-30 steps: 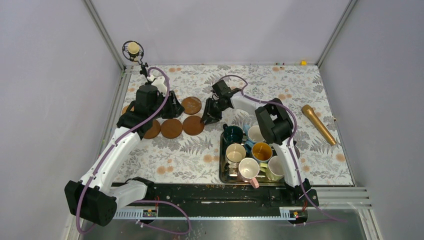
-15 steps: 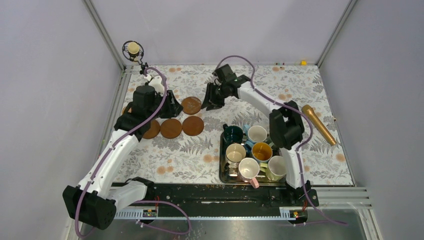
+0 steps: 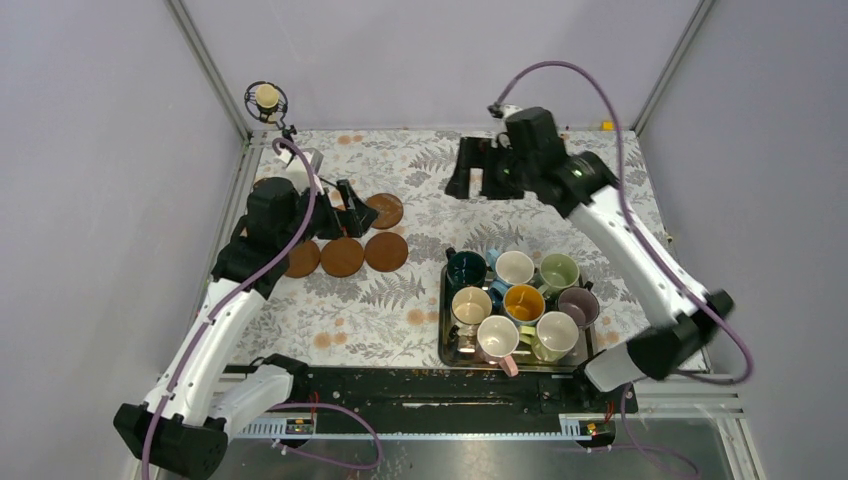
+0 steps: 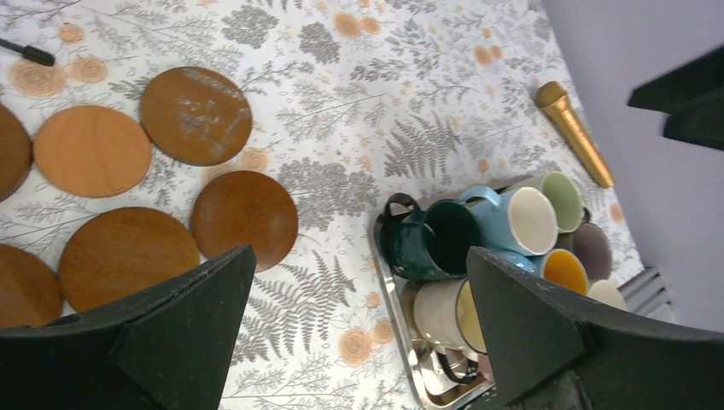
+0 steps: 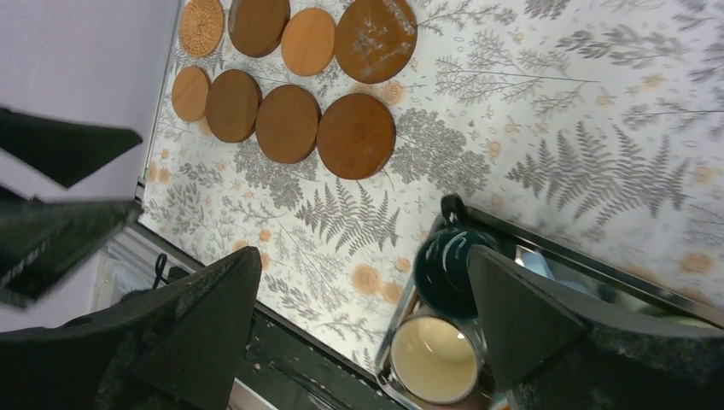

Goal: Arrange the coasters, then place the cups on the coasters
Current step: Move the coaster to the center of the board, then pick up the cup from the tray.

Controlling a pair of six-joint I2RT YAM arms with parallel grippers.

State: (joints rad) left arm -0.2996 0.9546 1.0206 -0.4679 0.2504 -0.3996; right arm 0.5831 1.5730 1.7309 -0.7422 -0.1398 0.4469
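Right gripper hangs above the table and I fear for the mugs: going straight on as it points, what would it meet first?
Most likely the bare tablecloth between the nearest coaster and the dark green mug; the right gripper's open jaws frame that patch. Depth is unclear.

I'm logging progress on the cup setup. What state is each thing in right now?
coasters: flat on the table in two rows, all bare.
cups: upright, packed in the tray, none on a coaster.
tray: on the table, full of cups.
left gripper: jaws open, empty, near the coasters.
right gripper: jaws open, empty, raised over the table.
gold microphone: lying on the table.
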